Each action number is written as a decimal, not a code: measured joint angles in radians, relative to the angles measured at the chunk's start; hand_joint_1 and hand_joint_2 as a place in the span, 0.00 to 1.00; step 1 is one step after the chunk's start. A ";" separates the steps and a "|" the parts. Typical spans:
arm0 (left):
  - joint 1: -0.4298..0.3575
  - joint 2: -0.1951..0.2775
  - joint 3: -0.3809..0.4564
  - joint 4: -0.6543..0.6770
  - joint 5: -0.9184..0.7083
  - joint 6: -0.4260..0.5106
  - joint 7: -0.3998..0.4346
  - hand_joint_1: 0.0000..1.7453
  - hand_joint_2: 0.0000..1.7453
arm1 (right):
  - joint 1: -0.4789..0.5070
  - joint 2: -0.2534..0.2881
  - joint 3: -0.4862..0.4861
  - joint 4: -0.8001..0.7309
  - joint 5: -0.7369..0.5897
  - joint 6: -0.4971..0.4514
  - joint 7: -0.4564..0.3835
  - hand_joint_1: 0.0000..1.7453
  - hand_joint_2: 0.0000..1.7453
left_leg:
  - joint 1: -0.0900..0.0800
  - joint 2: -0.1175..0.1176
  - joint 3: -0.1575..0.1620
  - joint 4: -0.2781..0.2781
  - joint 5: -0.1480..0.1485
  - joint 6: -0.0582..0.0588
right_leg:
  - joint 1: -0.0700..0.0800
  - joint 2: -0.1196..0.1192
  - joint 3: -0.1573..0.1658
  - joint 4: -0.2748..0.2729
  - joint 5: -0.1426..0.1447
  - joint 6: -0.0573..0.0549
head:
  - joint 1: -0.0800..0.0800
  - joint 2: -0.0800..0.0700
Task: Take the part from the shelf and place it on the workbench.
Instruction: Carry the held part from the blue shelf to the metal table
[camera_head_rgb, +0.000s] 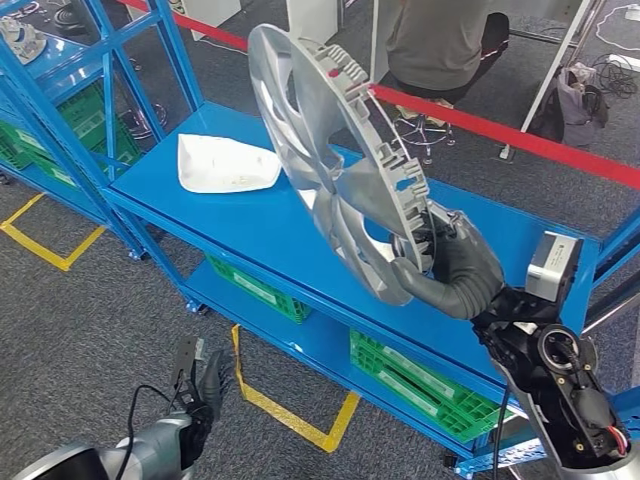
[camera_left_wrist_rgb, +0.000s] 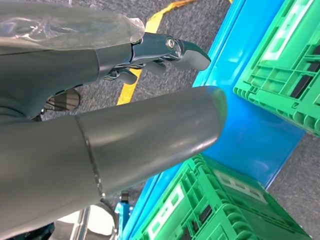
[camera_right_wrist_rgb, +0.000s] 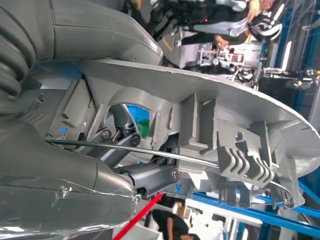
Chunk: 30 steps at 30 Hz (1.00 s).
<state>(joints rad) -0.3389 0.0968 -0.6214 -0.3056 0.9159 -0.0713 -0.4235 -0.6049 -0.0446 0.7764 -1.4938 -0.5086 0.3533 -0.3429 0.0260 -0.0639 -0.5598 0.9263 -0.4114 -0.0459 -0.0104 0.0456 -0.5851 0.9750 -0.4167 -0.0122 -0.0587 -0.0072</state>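
We see a silver-grey plastic wheel cover (camera_head_rgb: 332, 160) with a satin sheen on its face and matt ribbed clips on its back. The right robot hand (camera_head_rgb: 445, 262) gripping it has a matt grey ribbed cover. The shelf (camera_head_rgb: 302, 245) is glossy blue painted metal. A white part (camera_head_rgb: 225, 163) looks smooth. Green crates (camera_head_rgb: 423, 380) are moulded plastic. The floor (camera_head_rgb: 90, 320) is rough grey carpet.
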 joint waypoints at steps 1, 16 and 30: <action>0.000 0.001 0.000 0.000 0.004 -0.005 0.001 0.00 0.00 | 0.005 0.000 0.000 0.000 -0.001 0.006 -0.003 1.00 1.00 | 0.000 0.000 0.000 0.000 0.000 0.000 | 0.000 0.000 0.000 0.000 0.000 0.000 | 0.000 0.000; 0.006 0.004 0.000 0.001 0.020 -0.003 0.012 0.00 0.00 | 0.022 0.012 0.000 0.014 0.025 0.024 -0.011 1.00 1.00 | 0.006 -0.001 0.035 -0.049 0.018 0.036 | -0.002 -0.024 -0.038 0.089 -0.057 0.026 | 0.004 0.000; 0.020 0.006 0.000 0.005 0.026 -0.028 0.013 0.00 0.00 | 0.053 0.017 0.002 -0.006 0.050 0.006 0.026 1.00 1.00 | 0.034 -0.033 -0.025 0.058 -0.036 -0.031 | -0.026 -0.007 0.006 0.024 -0.023 0.021 | 0.009 0.000</action>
<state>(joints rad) -0.3193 0.1031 -0.6214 -0.3008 0.9423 -0.0988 -0.4109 -0.5523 -0.0278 0.7788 -1.4997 -0.4585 0.3591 -0.3165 0.0602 -0.0968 -0.5846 0.9841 -0.4478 -0.0772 -0.0363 0.0390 -0.5791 0.9985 -0.4392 0.0083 -0.0501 -0.0072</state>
